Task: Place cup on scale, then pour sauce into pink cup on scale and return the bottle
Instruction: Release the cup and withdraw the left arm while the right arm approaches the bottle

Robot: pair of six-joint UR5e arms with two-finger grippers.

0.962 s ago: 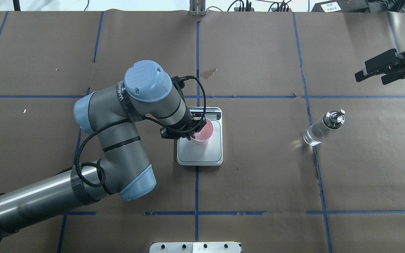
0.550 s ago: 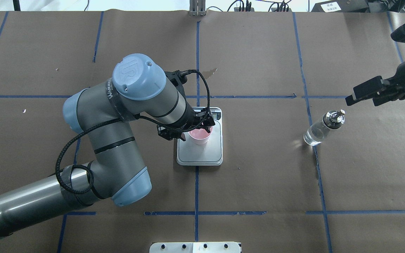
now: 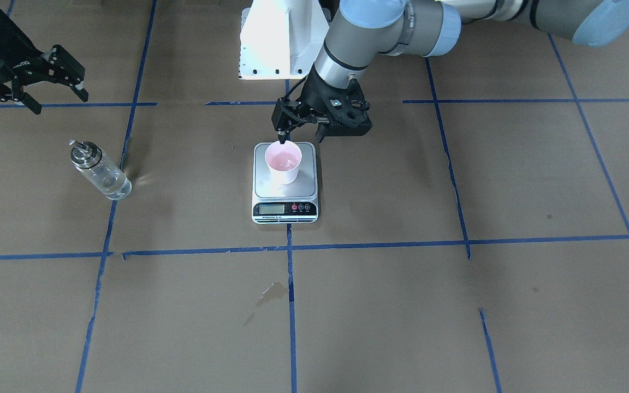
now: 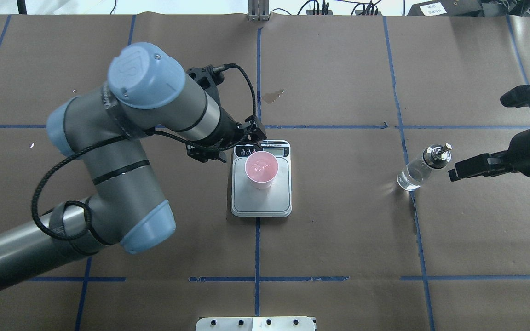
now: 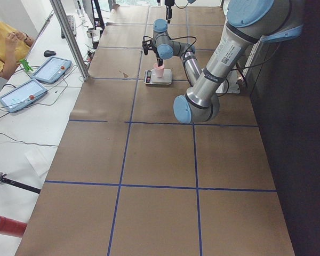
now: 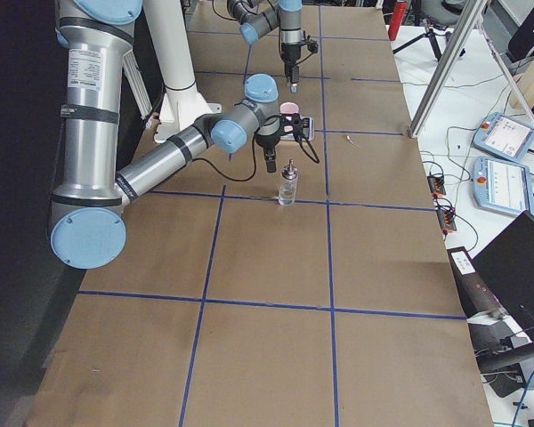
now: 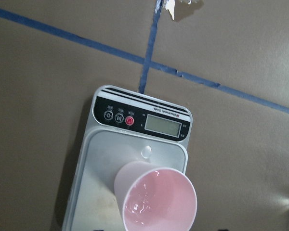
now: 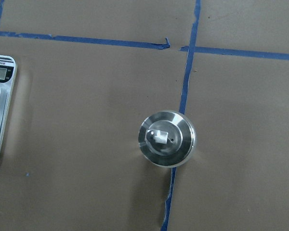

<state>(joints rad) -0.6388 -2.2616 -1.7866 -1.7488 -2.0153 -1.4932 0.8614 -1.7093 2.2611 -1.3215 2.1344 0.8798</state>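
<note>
The pink cup (image 4: 261, 169) stands upright on the scale's (image 4: 276, 200) steel platform, toward the display end; it also shows in the front view (image 3: 284, 161) and the left wrist view (image 7: 156, 202). My left gripper (image 3: 301, 132) is open and empty, raised above the scale, clear of the cup. The glass bottle (image 4: 414, 174) with clear liquid and a silver cap stands on the paper at the right. My right gripper (image 3: 58, 98) is open and hovers above and just beside the bottle. The right wrist view looks straight down on the bottle's cap (image 8: 166, 138).
Brown paper with blue tape lines covers the table. A small stain (image 4: 272, 95) lies beyond the scale. The robot's white base plate (image 4: 256, 323) is at the near edge. Tablets and a person (image 5: 5, 42) are beyond the far edge.
My left gripper has let go of the cup and lifted almost straight up. My right gripper has moved in from the far right to beside the bottle.
</note>
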